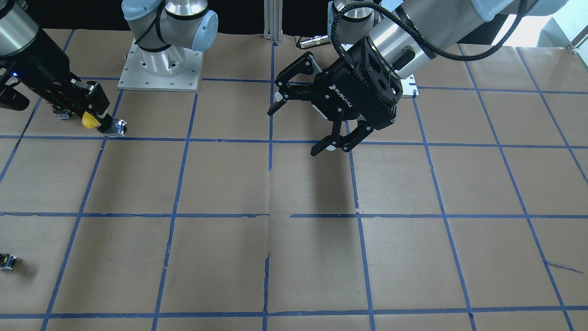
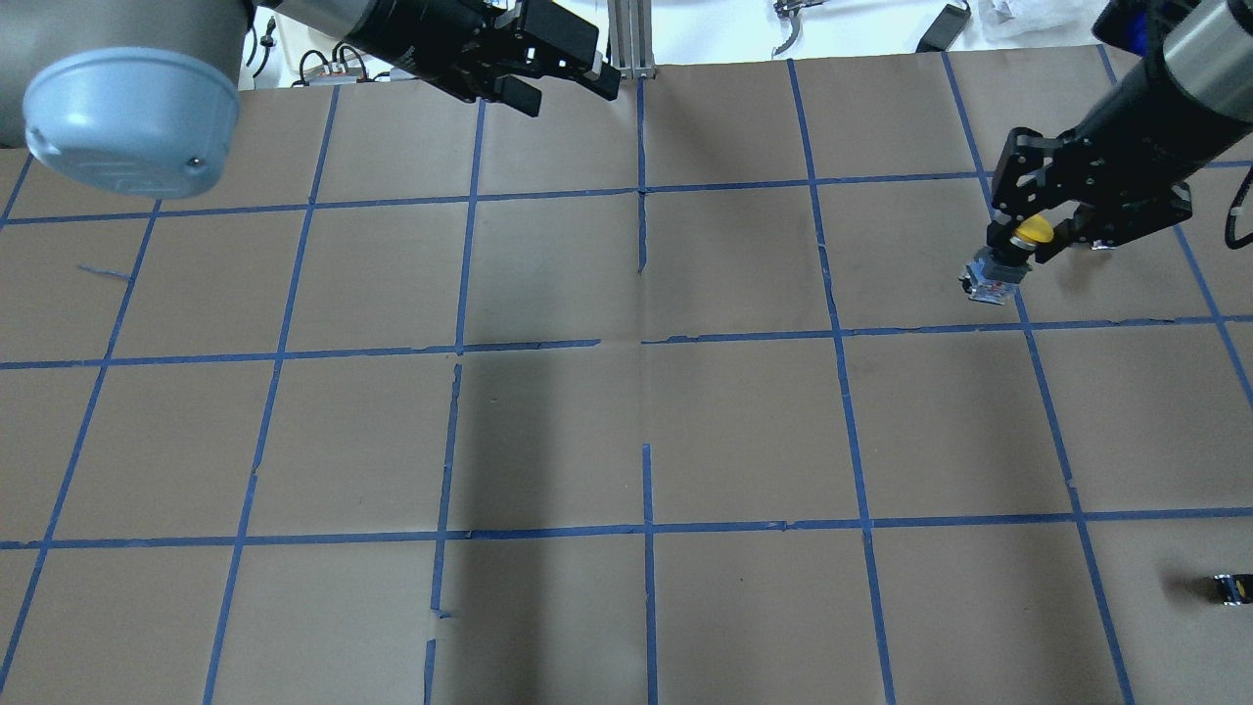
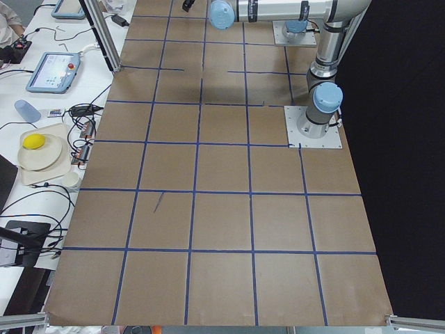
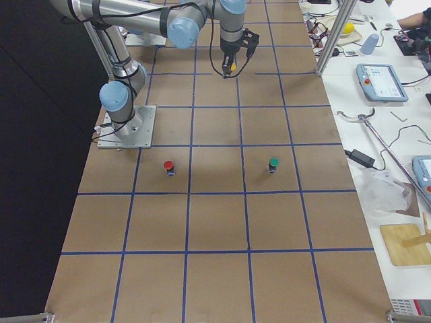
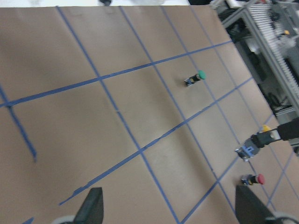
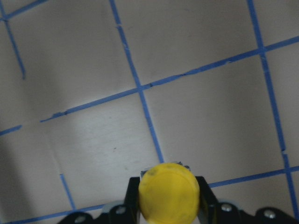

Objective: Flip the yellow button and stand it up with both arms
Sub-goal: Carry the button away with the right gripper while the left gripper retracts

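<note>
While the left gripper (image 2: 570, 90) hangs spread wide at the overhead view's 12 o'clock, the yellow button (image 2: 1008, 259) lies well off toward 2 o'clock; the right gripper (image 2: 1028, 240), the nearer, clamps its cap end; body slanting to 7 o'clock.

The middle squares of the table (image 2: 646, 431) lie open under the raised, spread left gripper (image 1: 294, 131); on the robot's right stand the right gripper (image 2: 1023, 243) clamping the yellow button (image 2: 1033, 231), a red button (image 4: 168, 166), a green button (image 4: 273, 163).
</note>
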Robot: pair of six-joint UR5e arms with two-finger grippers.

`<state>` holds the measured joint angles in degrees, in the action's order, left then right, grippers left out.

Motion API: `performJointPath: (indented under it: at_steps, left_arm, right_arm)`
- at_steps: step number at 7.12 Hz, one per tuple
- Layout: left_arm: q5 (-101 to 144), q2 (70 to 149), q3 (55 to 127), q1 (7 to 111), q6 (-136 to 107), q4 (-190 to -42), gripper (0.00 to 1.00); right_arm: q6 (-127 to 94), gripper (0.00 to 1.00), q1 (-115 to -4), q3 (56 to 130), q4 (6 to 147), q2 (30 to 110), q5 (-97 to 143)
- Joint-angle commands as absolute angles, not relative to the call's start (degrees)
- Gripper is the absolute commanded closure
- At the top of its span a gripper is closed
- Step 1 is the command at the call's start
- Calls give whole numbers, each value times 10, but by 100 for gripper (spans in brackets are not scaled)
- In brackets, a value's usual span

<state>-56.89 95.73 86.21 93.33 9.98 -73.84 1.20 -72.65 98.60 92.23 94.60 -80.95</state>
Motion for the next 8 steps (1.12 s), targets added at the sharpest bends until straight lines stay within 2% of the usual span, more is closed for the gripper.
performJointPath:
  at_steps: [1, 4, 8]
  left_arm:
    - [-832, 902, 868, 932, 62, -839, 0]
    - [-928, 891, 870, 912, -32, -908, 0]
    - [-929, 889, 875, 901, -29, -904, 0]
  right_arm:
    - [114, 90, -663, 1054, 1016, 947, -851]
    - [228, 91, -518, 1129, 1083, 945, -849]
    - [294, 90, -478, 1227, 1300, 913, -852]
